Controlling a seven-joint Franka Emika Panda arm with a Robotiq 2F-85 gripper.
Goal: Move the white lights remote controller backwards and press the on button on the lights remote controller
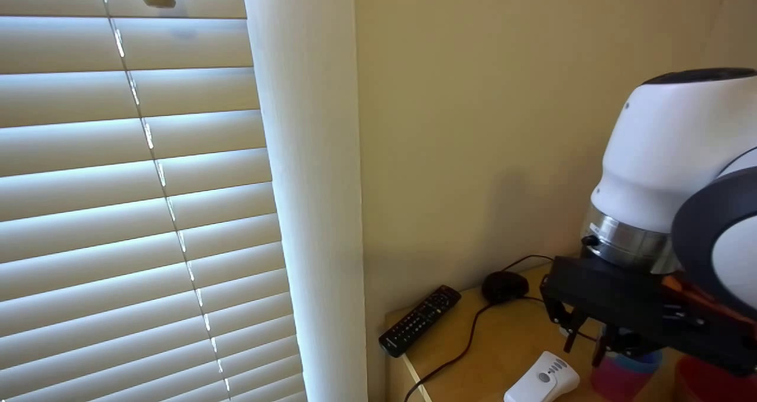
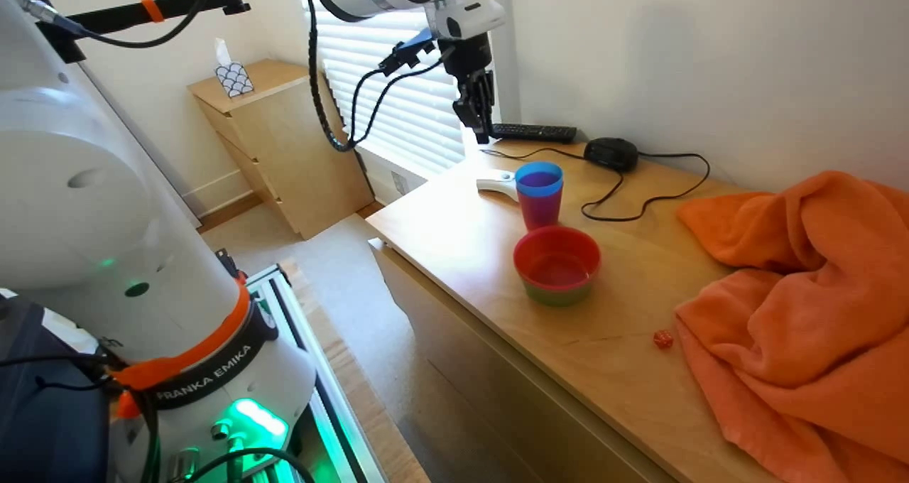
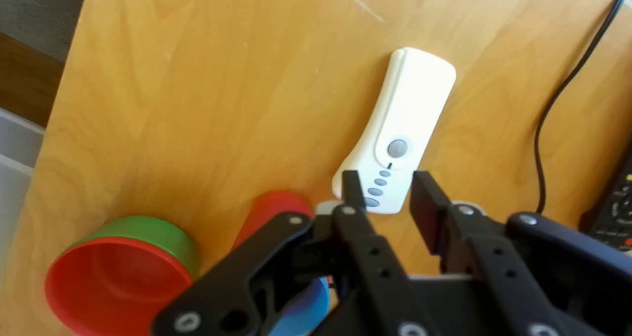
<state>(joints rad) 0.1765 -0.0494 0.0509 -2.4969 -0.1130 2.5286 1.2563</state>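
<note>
In an exterior view, my gripper [image 2: 483, 135] hangs above and left of the blue-topped cup [image 2: 540, 202], my fingers [image 3: 351, 192] parted by a modest gap. The white lights remote controller [image 2: 494, 179] lies just left of the cup; behind the cup, the black remote [image 2: 536, 133]; in front, the red bowl [image 2: 557, 256]; well right, the orange cloth [image 2: 802, 305].

Daylight seeps through the blinds [image 1: 136, 195] (pale glare on the tabletop [image 2: 440, 220]).
</note>
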